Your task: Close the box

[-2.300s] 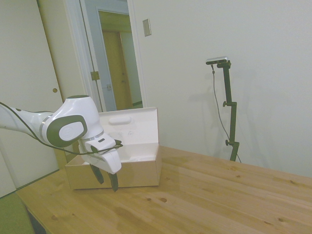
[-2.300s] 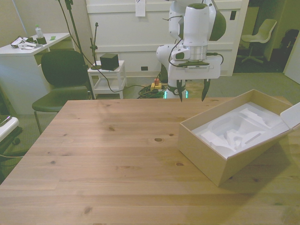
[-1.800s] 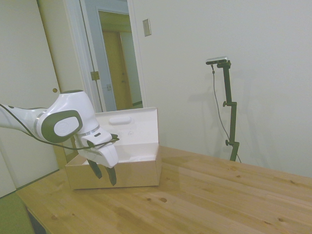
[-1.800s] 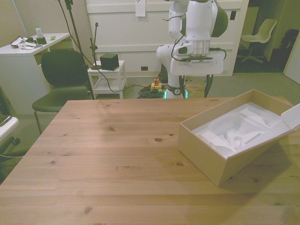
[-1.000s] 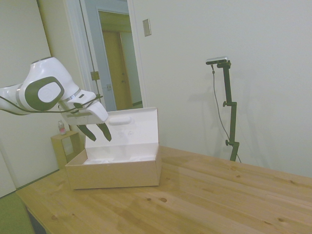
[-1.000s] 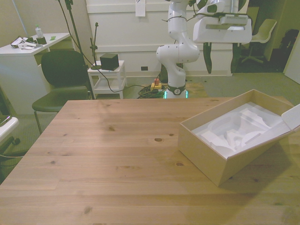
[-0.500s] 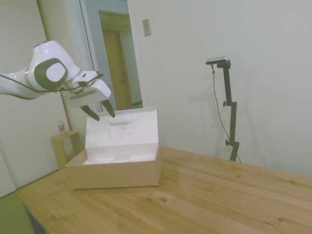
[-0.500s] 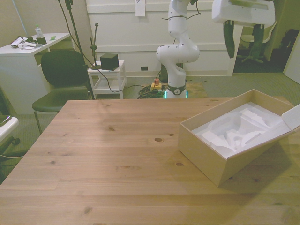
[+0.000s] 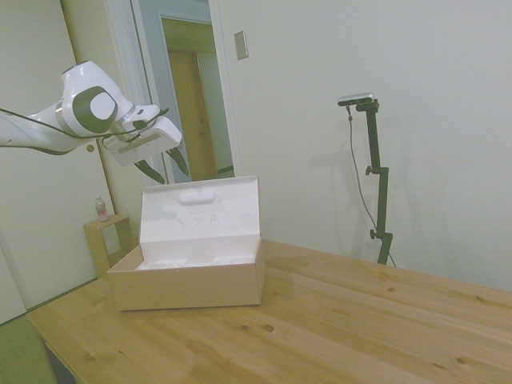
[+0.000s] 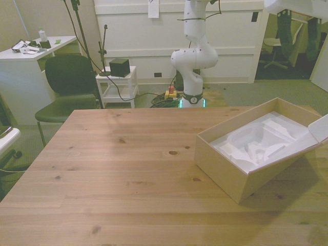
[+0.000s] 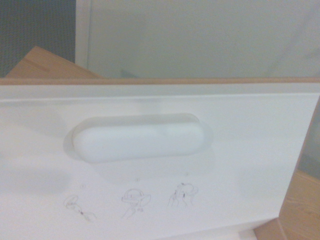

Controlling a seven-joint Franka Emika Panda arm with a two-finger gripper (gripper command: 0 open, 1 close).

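one box (image 9: 188, 272), tan, white inside, at the table's (image 9: 336, 328) end, lid (image 9: 200, 214) upright and untouched; gripper (image 9: 164, 166), fingers spread and holding nothing, has risen from beside the box to above the lid's top edge, seemingly ready to push it shut.

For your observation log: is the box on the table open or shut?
Open. The box has its lid standing upright behind it, white inside showing, and the gripper hangs above the lid's top edge.
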